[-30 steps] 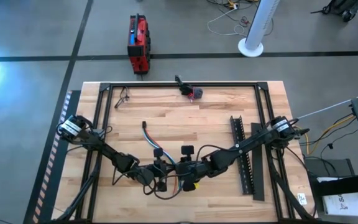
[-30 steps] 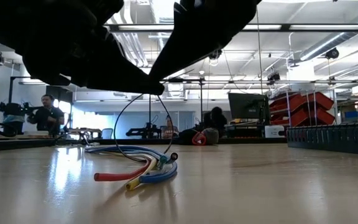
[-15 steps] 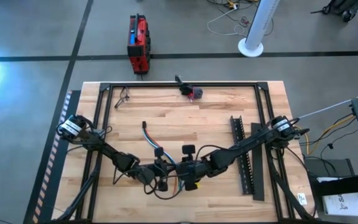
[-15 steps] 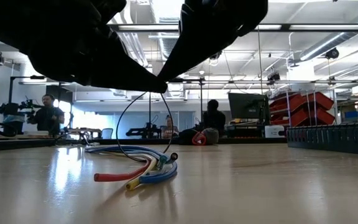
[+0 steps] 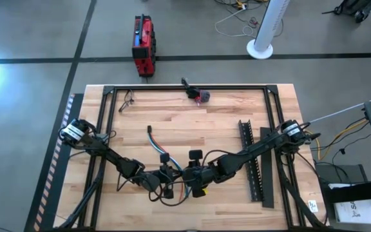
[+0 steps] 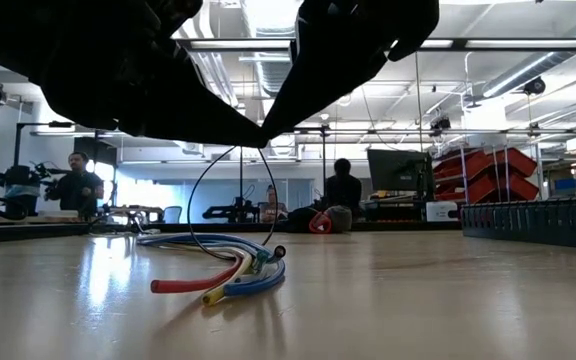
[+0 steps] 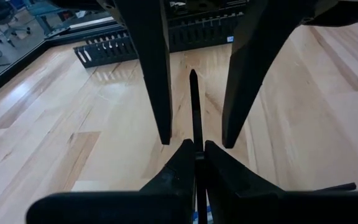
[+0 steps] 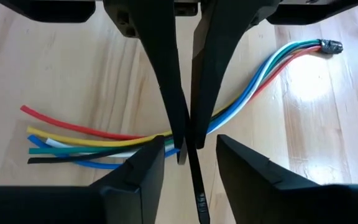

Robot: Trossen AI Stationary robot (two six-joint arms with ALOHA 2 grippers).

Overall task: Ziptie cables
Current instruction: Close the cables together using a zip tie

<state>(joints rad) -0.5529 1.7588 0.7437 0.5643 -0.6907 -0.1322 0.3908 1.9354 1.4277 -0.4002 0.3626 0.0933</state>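
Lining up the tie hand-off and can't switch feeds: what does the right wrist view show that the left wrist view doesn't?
Only the right wrist view shows the cables fanned on the table beneath the black zip tie, with the right gripper open on either side of the strip. Only the left wrist view shows the tie's tip pointing toward the slotted black cable duct across the table. Both show the tie, the other arm's fingers and bare wood.

The high view looks straight down on the whole table (image 5: 224, 122). The low view skims level across it. Both wrist views sit close above it, sharing the tie.
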